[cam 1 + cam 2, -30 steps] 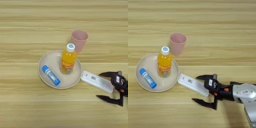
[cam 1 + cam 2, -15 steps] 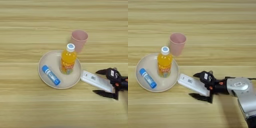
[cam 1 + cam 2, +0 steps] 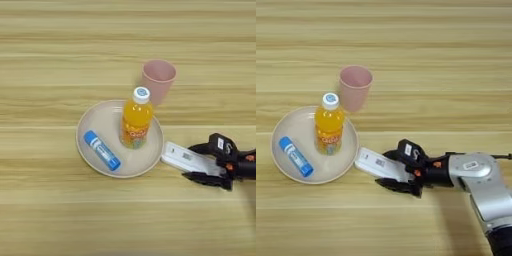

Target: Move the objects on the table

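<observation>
On the wooden table (image 3: 50,45) sit one beige plate (image 3: 95,125) holding one orange-drink bottle (image 3: 135,120) and one blue tube (image 3: 101,150), one pink cup (image 3: 157,80), and one white remote (image 3: 376,162) between the right gripper's (image 3: 390,167) spread fingers

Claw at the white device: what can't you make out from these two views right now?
- White device: near end hidden by the claw, right eye view.
- Claw-to-device contact: unclear in both views.
- Bottle label text: too small.
- Forearm: cut off by the right edge, left eye view.
</observation>
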### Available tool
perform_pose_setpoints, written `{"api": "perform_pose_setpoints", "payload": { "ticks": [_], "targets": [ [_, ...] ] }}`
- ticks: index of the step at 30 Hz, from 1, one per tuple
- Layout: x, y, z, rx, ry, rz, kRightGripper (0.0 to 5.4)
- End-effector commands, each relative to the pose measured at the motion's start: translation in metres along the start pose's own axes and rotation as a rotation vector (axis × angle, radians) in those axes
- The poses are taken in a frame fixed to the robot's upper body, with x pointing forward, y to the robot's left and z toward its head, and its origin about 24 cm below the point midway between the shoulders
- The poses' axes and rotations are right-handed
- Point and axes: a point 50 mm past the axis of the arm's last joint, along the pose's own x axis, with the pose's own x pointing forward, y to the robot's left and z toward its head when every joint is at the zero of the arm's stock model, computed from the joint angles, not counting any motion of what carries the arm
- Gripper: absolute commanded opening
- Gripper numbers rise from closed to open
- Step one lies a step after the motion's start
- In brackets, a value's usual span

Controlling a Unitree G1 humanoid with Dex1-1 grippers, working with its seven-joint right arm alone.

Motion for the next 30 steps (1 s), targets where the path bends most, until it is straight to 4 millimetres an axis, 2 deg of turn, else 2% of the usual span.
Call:
{"api": "perform_pose_setpoints", "payload": {
  "ticks": [1,10,16,24,30],
  "targets": [
    [-0.006,-0.007,0.003,-0.015,0.037,-0.035,3.0],
    [-0.006,-0.012,0.004,-0.011,0.029,-0.075,2.92],
    [-0.015,-0.031,0.017,-0.013,-0.025,-0.203,2.92],
    [-0.038,-0.044,0.04,-0.075,-0.075,-0.295,2.91],
    [-0.035,-0.053,0.035,-0.047,-0.052,-0.353,2.91]
  ]
}}
